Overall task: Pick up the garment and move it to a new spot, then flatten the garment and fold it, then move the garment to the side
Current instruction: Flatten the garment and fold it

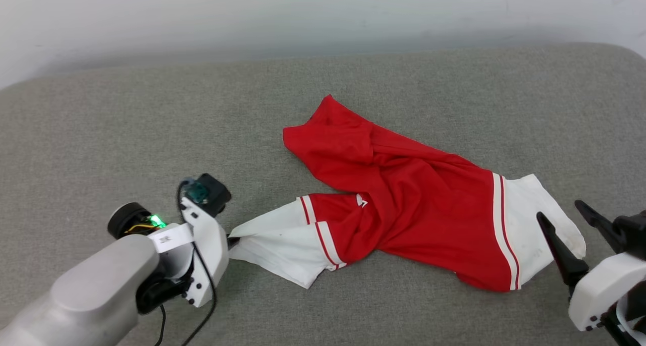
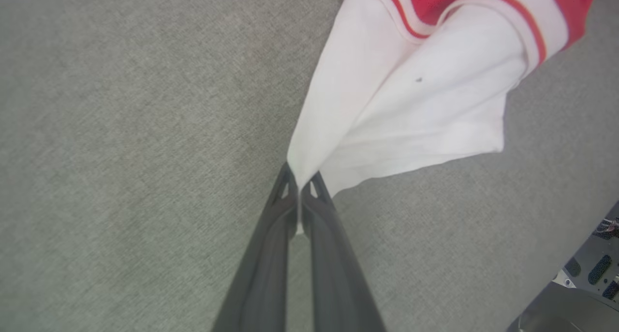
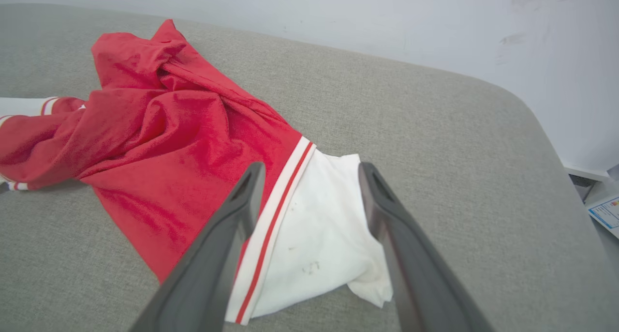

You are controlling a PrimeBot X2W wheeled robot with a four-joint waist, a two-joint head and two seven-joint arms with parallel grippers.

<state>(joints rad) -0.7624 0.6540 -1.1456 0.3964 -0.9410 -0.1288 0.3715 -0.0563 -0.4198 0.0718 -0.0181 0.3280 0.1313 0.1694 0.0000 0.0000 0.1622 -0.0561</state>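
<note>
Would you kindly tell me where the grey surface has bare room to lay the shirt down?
Bare grey surface runs wide between the garment and the far wall, and at the left beyond the left pincer, shut on a white sleeve. Crowded: the front strip, where the sleeves lie by that pincer and the open right pincer.

Grey woven-fabric surface (image 1: pixel 101 134) w/ rounded corners — plain pale wall (image 1: pixel 303 13) behind, soft even light.

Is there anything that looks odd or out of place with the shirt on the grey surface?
Yes. The garment lies twisted and bunched, not flat, its red body rolled across the middle. The white sleeve by the right end effector bears small dark smudges.
</note>
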